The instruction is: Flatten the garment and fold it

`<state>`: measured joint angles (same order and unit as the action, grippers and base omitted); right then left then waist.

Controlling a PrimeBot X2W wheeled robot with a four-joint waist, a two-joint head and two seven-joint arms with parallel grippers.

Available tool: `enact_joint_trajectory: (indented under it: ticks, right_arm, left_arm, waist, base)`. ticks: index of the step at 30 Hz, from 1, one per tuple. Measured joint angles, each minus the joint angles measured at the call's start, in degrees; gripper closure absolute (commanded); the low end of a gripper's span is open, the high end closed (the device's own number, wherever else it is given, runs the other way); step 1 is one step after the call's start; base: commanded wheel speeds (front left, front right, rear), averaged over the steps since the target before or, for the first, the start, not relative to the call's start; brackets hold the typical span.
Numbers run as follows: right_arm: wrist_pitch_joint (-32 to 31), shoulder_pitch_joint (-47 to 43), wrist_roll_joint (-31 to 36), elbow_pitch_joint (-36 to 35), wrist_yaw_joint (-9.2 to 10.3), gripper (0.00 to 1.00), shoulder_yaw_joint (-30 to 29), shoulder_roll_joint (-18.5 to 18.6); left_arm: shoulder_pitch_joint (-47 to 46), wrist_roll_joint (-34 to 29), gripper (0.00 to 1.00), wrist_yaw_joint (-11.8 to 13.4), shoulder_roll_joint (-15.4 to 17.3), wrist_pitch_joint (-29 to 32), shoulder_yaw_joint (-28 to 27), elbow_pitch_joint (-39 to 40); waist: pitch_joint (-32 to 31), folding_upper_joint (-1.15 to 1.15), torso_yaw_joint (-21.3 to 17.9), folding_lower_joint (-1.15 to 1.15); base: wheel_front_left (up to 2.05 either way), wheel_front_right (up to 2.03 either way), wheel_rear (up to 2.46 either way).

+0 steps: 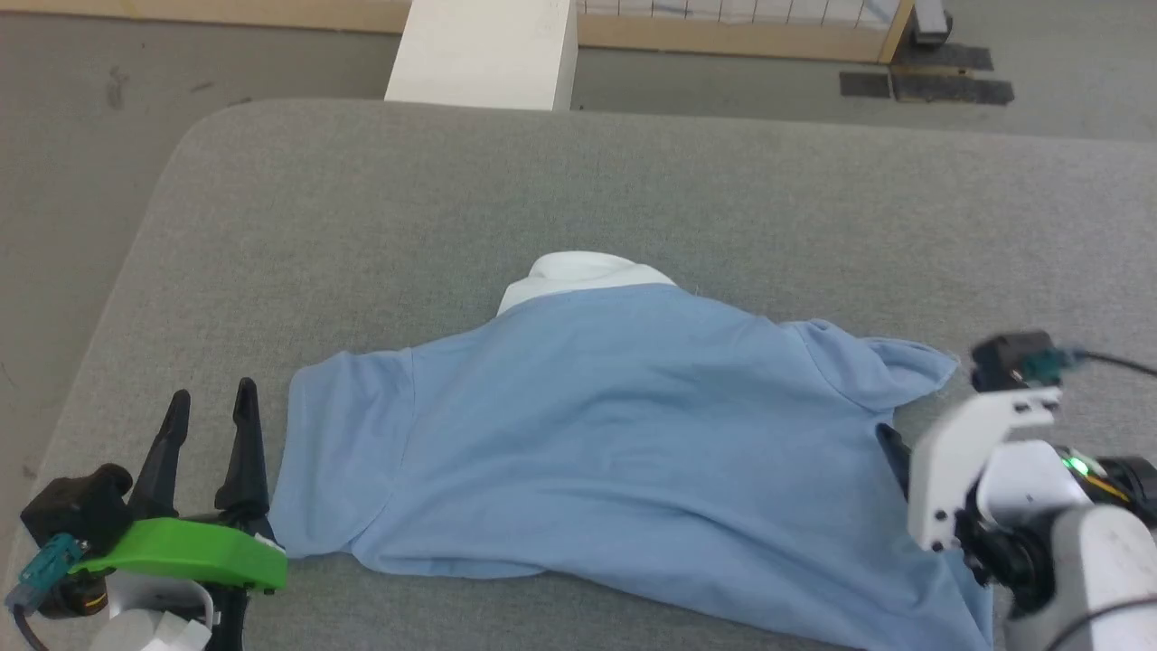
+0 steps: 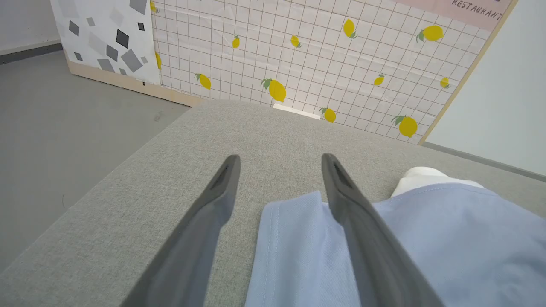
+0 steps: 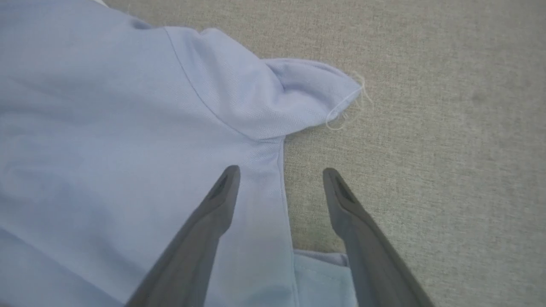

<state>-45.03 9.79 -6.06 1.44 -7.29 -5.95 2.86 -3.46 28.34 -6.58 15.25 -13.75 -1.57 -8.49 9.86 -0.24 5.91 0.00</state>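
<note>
Garment [image 1: 615, 434] lies on grey table [image 1: 362, 226]; white block [image 1: 484, 50] beyond.

Grey fabric table [image 1: 633, 181]; white block [image 1: 484, 50] at far edge; lemon-print grid panel [image 2: 320, 64] behind; grey floor [image 1: 81, 181].

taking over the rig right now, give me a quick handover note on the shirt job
Grippers: the left gripper is open, holding nothing, at the edge of the garment by its left sleeve. The right gripper is open, holding nothing, astride the side edge below the right sleeve.
Position: garment spread on the grey surface, white collar at the far end.
Done: mostly flat.
To do: right sleeve is bunched and the near hem is rumpled; smooth both, then fold.
</note>
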Motion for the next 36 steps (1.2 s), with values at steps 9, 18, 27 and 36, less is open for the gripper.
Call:
enact_joint_trajectory:
  ticks: [9, 18, 27, 36]
  right_arm:
    - [-7.4, 6.0, 6.2, 6.4, -0.01, 0.0, 6.1, 0.0]
    - [-10.0, 8.3, 5.9, 9.0, 0.02, 0.45, 6.8, 0.2]
    - [-8.4, 6.2, 1.5, 6.2, -0.27, 1.0, 3.4, -0.2]
    - [-6.7, -5.3, 1.8, -8.4, -0.27, 1.0, -6.4, 0.0]
  left_arm:
    - [-3.1, 0.2, 0.0, -0.5, 0.1, -0.5, 0.9, -1.0]
    - [-4.3, 1.7, 0.0, -0.5, 0.1, -0.8, 0.9, -1.9]
    - [-4.2, 2.4, 0.0, -0.5, -0.1, -0.8, 1.1, -2.1]
    - [-3.6, 2.5, 0.0, -0.5, -0.3, -1.0, 1.9, -2.4]
  waist:
    - [3.6, 0.0, 1.4, 0.0]
    - [5.3, 0.0, 2.4, 0.0]
    - [3.7, 0.0, 0.8, 0.0]
    - [0.7, 0.0, -0.8, 0.0]
  base:
    - [0.0, 0.0, 0.0]
    - [0.0, 0.0, 0.0]
    - [0.0, 0.0, 0.0]
    - [0.0, 0.0, 0.0]
